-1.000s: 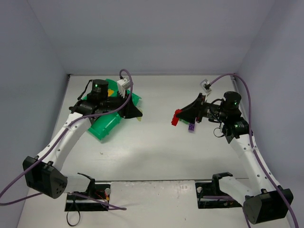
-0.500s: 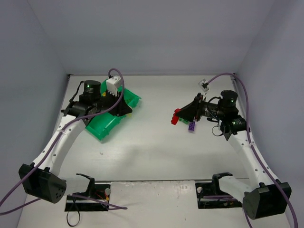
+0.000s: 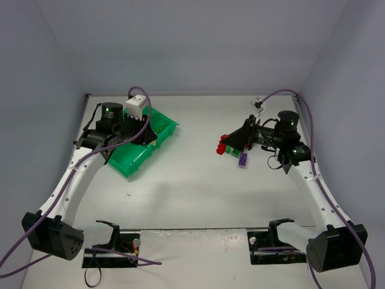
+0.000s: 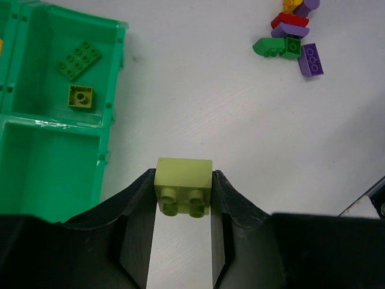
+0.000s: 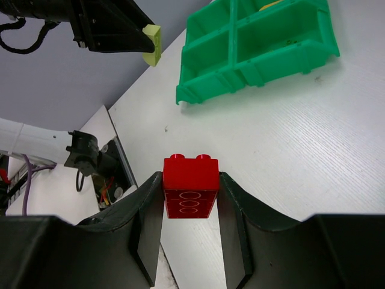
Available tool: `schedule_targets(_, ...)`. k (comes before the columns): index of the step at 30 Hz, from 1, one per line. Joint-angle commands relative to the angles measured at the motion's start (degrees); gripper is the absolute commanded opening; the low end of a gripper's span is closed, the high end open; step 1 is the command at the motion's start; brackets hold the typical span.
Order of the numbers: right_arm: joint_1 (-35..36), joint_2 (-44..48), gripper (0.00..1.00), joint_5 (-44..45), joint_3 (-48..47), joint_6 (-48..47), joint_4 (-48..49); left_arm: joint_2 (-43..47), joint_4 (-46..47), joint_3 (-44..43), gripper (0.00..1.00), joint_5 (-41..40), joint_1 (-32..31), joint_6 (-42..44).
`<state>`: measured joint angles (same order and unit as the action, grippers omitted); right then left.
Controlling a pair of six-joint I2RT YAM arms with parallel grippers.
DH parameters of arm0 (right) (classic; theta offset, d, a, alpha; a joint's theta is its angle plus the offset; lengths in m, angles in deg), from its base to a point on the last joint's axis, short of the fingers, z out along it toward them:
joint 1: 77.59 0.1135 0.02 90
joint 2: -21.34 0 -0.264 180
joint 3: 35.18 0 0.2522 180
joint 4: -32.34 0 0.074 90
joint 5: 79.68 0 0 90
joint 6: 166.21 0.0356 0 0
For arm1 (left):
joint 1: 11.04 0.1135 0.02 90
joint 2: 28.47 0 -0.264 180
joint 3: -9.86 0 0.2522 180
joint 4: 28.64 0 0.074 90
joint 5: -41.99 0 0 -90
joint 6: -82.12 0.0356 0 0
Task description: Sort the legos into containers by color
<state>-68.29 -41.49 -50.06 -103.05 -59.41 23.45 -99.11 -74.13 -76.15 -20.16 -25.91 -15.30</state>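
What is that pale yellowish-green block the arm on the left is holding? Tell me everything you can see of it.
The lime brick is a small block of smooth, matte-looking plastic, with four round studs showing on one face. The black left fingers pinch it on two opposite sides, and nothing else touches it. It is held in the air above the white table, close to the green tray but not in any compartment.

The white table (image 3: 192, 186) carries 1 green tray (image 3: 129, 164) at 10 o'clock and, well apart at 2 o'clock, a small cluster of red, green and purple legos (image 4: 293, 37).
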Motion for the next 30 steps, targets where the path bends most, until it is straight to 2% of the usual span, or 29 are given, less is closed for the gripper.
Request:
schedule_targets(1,-0.5,-0.4,0.00,0.0,-3.0,-0.2,2.7,2.3,0.9,-3.0,0.00,-3.8,0.5,1.1)
schedule_targets(30,-0.4,-1.1,0.00,3.2,-3.5,-0.5,1.6,1.0,1.0,-3.5,0.00,-15.6,2.1,1.0)
